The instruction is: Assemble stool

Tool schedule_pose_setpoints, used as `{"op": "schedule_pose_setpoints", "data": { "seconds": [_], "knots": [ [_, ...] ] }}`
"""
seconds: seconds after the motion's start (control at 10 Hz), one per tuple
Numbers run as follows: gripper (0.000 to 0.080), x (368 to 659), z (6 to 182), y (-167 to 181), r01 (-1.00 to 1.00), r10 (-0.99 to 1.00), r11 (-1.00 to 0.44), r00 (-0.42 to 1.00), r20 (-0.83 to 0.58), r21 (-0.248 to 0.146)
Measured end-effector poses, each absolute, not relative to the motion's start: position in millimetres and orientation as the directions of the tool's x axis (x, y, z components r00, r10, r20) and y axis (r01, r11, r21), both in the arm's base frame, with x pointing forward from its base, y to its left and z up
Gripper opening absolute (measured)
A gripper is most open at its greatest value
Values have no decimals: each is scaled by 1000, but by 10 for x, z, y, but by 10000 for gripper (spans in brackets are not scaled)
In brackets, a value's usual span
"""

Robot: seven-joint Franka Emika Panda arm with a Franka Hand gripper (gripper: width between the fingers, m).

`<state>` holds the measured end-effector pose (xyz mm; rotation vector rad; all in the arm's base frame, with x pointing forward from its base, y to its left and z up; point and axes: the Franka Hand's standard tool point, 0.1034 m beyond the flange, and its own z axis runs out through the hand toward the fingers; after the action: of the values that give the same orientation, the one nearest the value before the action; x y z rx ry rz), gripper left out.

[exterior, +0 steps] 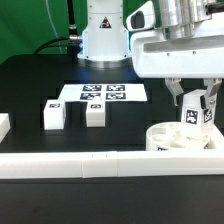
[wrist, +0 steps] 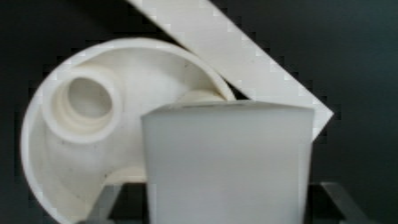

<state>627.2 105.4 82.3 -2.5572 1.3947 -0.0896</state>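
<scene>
My gripper (exterior: pixel 196 112) is shut on a white stool leg (exterior: pixel 190 114) bearing a black-and-white tag, held upright with its lower end in the round white seat (exterior: pixel 166 136) at the exterior view's right. In the wrist view the held leg (wrist: pixel 231 150) fills the foreground between my gripper's (wrist: pixel 228 206) two fingers. The seat (wrist: pixel 80 140) lies beyond it, showing a round hole (wrist: pixel 82 97). Two more legs (exterior: pixel 54 113) (exterior: pixel 96 112) lie loose on the black table at the exterior view's left.
The marker board (exterior: pixel 105 93) lies flat behind the loose legs. A long white border rail (exterior: pixel 100 163) runs along the table's front, touching the seat; it crosses the wrist view (wrist: pixel 222 50) diagonally. Another white rail end (exterior: pixel 3 126) sits at the far left. The robot base (exterior: pixel 103 35) stands behind.
</scene>
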Motion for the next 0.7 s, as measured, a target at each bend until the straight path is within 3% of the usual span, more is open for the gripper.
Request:
{"op": "schedule_pose_setpoints", "data": {
  "seconds": [0.4, 0.7],
  "knots": [
    [337, 6258, 808, 1118, -947, -952, -251, 279, -126, -202],
    [337, 6254, 806, 1134, -967, -968, -164, 196, -158, -195]
  ]
}}
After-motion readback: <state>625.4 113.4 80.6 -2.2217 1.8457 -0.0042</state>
